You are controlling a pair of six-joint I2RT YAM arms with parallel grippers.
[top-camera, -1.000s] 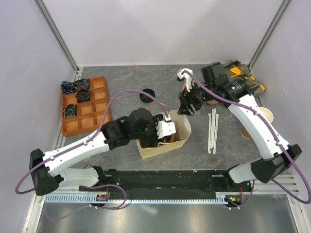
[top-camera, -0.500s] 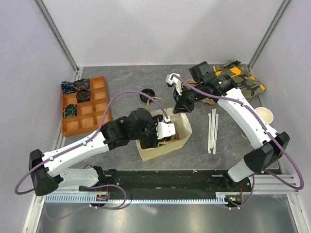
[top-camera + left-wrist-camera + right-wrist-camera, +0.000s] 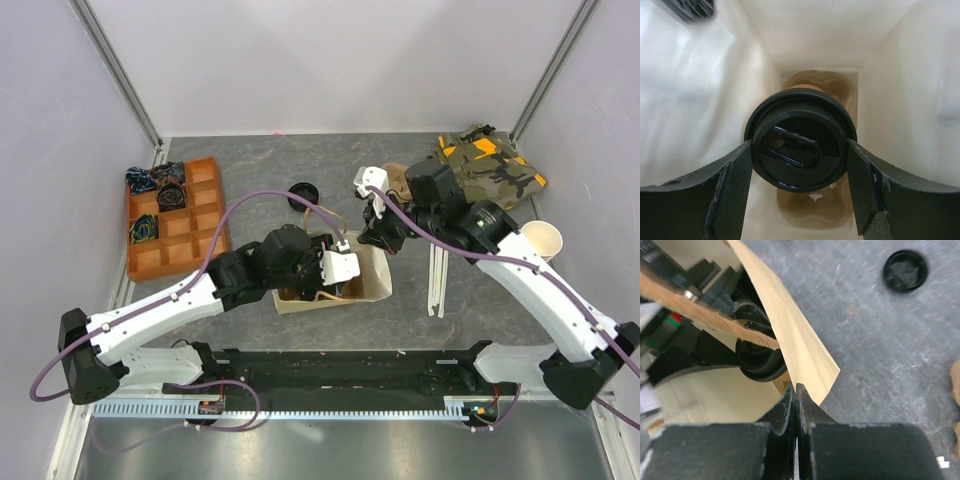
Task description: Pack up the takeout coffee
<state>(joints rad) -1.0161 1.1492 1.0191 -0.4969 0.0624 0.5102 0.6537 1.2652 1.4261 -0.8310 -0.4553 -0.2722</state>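
Observation:
The takeout coffee [image 3: 800, 140], a brown cup under a round black lid, hangs inside the tan paper bag [image 3: 372, 287] above a brown cup holder at its bottom. My left gripper [image 3: 800, 150] reaches down into the bag, and both fingers [image 3: 730, 185] press the sides of the lid. In the right wrist view the same lid [image 3: 758, 359] shows just behind the bag's wall [image 3: 800, 347]. My right gripper [image 3: 796, 390] is shut on the bag's upper edge at the far right corner [image 3: 378, 240]. From above, the left wrist covers the cup.
A loose black lid [image 3: 303, 193] lies behind the bag. An orange compartment tray [image 3: 175, 215] sits far left. At the right are three white sticks [image 3: 437, 270], pale paper cups [image 3: 543, 240] and a camouflage cloth [image 3: 490, 165].
My right arm swung in toward the bag and its jaws closed on the bag's rim, pulling the opening into a flatter shape. The left gripper stayed inside the bag with the cup.

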